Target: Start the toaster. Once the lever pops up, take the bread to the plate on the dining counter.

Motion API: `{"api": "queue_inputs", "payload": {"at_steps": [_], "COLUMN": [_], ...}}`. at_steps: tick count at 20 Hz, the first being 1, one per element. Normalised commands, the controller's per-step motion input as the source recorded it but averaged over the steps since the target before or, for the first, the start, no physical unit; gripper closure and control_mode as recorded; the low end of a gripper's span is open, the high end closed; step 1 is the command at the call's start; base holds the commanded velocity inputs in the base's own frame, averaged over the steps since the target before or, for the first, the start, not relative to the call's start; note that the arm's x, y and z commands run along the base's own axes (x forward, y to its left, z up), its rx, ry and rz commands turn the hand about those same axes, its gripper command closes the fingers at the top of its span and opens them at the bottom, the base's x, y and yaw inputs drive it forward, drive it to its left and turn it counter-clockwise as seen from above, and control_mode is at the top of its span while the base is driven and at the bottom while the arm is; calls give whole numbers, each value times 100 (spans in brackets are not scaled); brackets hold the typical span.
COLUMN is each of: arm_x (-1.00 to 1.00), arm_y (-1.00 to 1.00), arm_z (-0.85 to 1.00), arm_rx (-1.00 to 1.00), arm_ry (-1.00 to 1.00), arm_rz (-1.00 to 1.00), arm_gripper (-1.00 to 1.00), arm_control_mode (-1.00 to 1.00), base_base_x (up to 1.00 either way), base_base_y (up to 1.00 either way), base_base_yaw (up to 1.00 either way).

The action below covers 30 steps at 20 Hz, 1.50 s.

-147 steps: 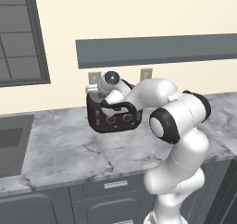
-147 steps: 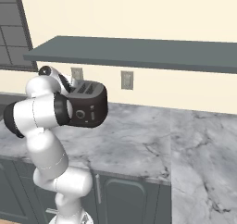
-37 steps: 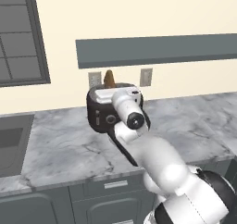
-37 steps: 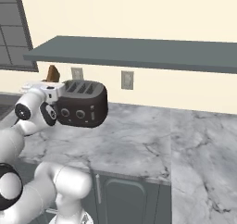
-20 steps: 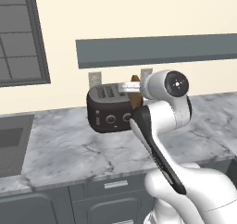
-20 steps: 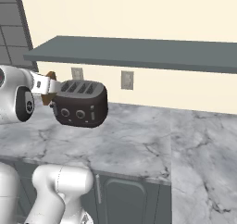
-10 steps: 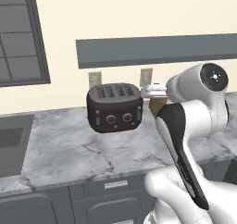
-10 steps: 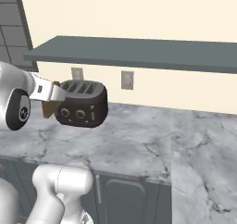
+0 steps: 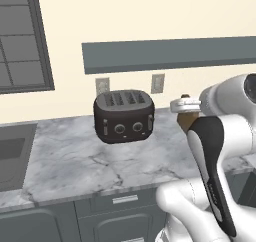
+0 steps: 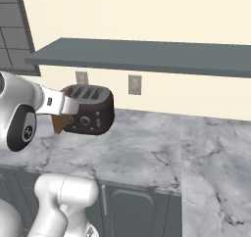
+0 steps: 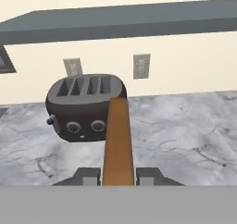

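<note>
Grip: my gripper (image 11: 118, 176) was clamped on the bread (image 11: 117, 140).
Done: slice out of the toaster (image 11: 86, 107).
Left: I judged the plate delivery remained.

Cream wall (image 9: 150, 16), grey shelf (image 9: 170, 53), marble worktop (image 9: 75, 161), dark window (image 9: 20, 41)

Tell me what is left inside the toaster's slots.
The toaster shows four dark slots with no slice sticking out; their depths cannot be seen. The bread is out, clamped in the shut gripper in front of the toaster.
</note>
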Motion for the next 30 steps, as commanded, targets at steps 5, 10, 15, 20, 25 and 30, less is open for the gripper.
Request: {"api": "queue_inputs", "payload": {"at_steps": [5, 10, 15, 20, 25, 30], "arm_x": [-27, -25, -7, 0, 0, 0], "arm_y": [-11, -2, 0, 0, 0, 0], "arm_z": [0, 0, 0, 0, 0, 0], "arm_rx": [-6, -1, 0, 0, 0, 0], "arm_ry": [6, 2, 0, 0, 0, 0], "arm_rz": [0, 0, 0, 0, 0, 0], "arm_gripper": [100, 100, 100, 100, 100, 100], "arm_control_mode": [-100, -100, 100, 100, 100, 100], "base_base_x": [0, 0, -24, -85, -46, -1], "base_base_y": [0, 0, 0, 14, 59, 55], "base_base_yaw": [0, 0, 0, 12, 53, 89]}}
